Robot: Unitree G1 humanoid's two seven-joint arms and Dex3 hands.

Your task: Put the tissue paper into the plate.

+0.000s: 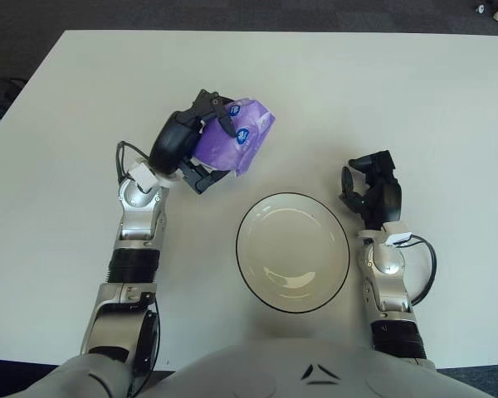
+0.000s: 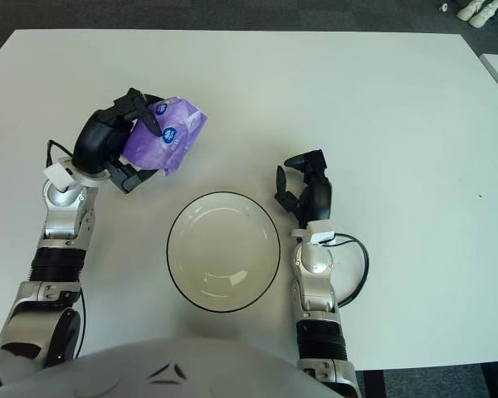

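Observation:
A purple tissue pack [image 1: 241, 141] is held off the white table, up and to the left of the plate. My left hand [image 1: 201, 143] is shut on it, black fingers wrapped over its top and underside. The cream plate [image 1: 292, 250] with a dark rim sits empty on the table near the front edge, in the middle. My right hand [image 1: 370, 189] shows just to the right of the plate with fingers loosely spread and nothing in them.
The white table [image 1: 357, 91] stretches wide beyond the plate. Dark floor borders its far edge, and pale objects [image 2: 475, 10] lie on the floor at the far right corner.

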